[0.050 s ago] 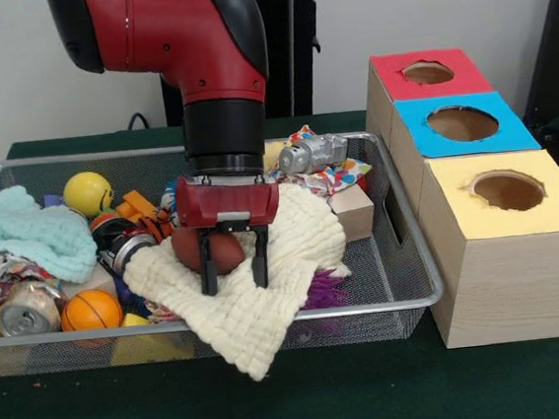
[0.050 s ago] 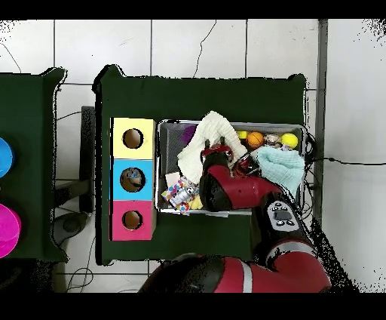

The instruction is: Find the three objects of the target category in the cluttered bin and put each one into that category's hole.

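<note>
Green cloth covers the worktop (image 1: 308,405), with a wire mesh bin (image 1: 406,291) beside a row of three boxes. Over the bin's middle, the hand (image 1: 235,273) reaches down with its two black fingers (image 1: 207,266) set wide either side of a small brown football (image 1: 214,252), which lies ungripped on a cream knitted cloth (image 1: 268,300) that spills over the bin's front rim.

Risks, as I judge them: the football is rounded and tapered, so it could squirt out of the pinch during a lift. A fingertip may also have snagged the cloth and could drag it out, spilling neighbours such as the orange ball (image 1: 91,309) and crushed can (image 1: 24,317) at the front left corner.

Beyond the bin's right edge stand the red box (image 1: 425,75), blue box (image 1: 462,125) and yellow box (image 1: 508,191); which hole suits balls I cannot tell.
</note>
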You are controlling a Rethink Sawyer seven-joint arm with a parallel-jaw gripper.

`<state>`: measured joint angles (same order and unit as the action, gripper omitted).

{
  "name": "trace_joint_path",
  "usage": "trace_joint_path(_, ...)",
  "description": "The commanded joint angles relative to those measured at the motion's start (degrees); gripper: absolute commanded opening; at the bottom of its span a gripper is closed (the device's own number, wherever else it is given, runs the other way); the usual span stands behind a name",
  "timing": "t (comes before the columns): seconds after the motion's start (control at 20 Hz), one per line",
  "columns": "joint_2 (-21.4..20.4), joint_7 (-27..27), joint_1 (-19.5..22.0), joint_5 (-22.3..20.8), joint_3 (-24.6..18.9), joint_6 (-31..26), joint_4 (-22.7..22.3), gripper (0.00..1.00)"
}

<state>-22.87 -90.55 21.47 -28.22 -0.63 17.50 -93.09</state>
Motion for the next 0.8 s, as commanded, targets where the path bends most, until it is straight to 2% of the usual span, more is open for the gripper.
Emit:
trace_joint_path(0.05,6.35,3.02,5.06,-3.73,-4.26,-22.43,0.42,1.0)
trace_joint_path(0.45,6.71,3.28,6.61,-2.45,-7.86,-28.77,-1.08,1.0)
trace_joint_path(0.8,6.95,1.14,6.24,-1.67,-7.93,-29.87,-1.86,1.0)
